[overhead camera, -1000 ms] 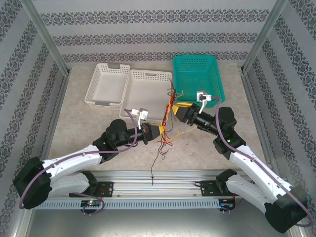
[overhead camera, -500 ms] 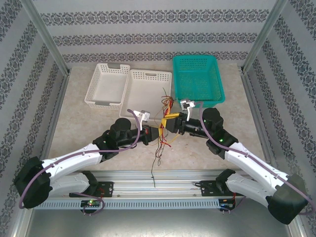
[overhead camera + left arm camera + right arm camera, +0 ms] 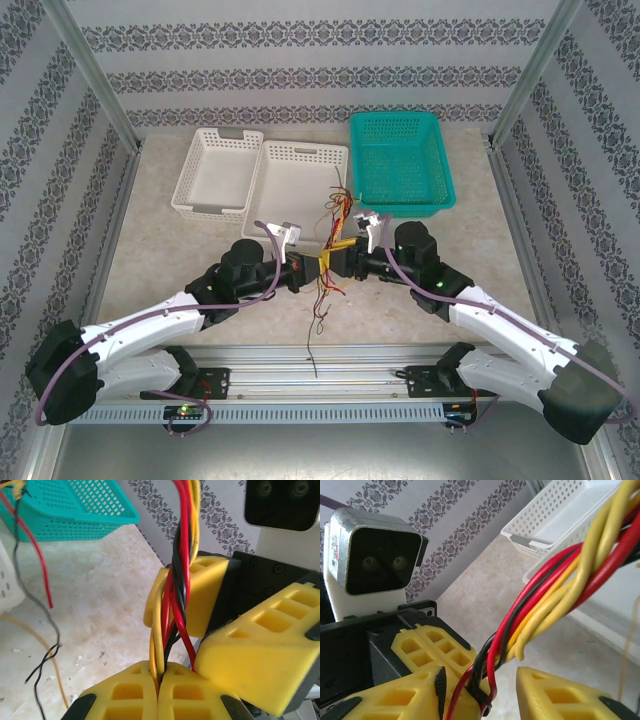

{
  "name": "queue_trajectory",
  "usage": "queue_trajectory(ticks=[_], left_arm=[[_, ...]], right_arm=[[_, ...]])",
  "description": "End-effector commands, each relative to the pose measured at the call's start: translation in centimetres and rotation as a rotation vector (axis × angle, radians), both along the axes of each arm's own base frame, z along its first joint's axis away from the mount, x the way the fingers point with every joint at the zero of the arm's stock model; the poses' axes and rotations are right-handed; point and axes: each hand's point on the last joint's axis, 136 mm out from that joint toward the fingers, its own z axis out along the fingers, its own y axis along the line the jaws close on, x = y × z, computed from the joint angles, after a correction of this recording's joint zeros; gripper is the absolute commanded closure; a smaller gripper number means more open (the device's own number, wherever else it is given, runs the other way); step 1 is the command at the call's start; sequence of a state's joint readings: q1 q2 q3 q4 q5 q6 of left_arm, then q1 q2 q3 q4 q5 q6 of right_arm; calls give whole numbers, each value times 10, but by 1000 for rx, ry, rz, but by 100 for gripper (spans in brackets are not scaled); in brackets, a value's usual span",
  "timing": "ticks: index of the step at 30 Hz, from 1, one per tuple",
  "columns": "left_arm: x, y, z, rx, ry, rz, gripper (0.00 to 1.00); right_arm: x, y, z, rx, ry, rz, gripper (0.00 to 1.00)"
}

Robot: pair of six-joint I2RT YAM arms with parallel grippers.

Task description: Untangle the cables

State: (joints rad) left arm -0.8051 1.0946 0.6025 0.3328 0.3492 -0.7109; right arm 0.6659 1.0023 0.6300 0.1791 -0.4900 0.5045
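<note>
Here, the cables (image 3: 333, 252) are in the middle of the table (image 3: 160, 250), held up off it between the two arms. They are thin wires in yellow, red and black, all twisted round each other like a rope.

The left gripper (image 3: 319, 268) sits at the 9 o'clock side of the bunch. In the left wrist view its two yellow pads (image 3: 125, 700) are at 6 o'clock, pressed tight together. The twisted wires are pinched right between them. So it has a firm hold of the cables.

The right gripper (image 3: 346, 258) sits at the 3 o'clock side, very near the left one. In the right wrist view its two yellow fingers (image 3: 560, 697) are at the bottom with a gap between them. The bunch runs down through that gap. The jaws are partly open, with one finger on each side of the wires. There is bare space between the wires and the finger at 5 o'clock, so the wires are not squeezed.

Loose wire ends stick out from the bunch. Some point to 12 o'clock, over the edge of a white basket (image 3: 295, 185). One thin dark wire hangs down to 6 o'clock, toward the near edge of the table.

A second white basket (image 3: 213, 170) is at 11 o'clock on the table, just beside the first. A teal basket (image 3: 400, 160) is at 1 o'clock.
</note>
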Motion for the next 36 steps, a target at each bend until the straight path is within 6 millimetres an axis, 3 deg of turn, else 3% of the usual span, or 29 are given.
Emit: queue_trajectory(ticks=[1,9,15,21,27,36], left_arm=[[0,-2,38,-76,-86,1,100],[-2,5,33,-47,-85,14,100],[-6,23,23,80,-87,47,100],[-1,61,15,225,-61,137,100],[5,99,18,353,-33,235,100],[-5,147,28,548,-56,301,100]], right_arm=[[1,1,-3,-25,-21,-6,68],[5,-10,0,-35,-60,-70,100],[9,-37,7,-66,-102,-160,100],[14,-70,6,-85,-86,-245,100],[23,-99,2,-130,-66,-360,100],[41,-170,-2,-122,9,-662,100]])
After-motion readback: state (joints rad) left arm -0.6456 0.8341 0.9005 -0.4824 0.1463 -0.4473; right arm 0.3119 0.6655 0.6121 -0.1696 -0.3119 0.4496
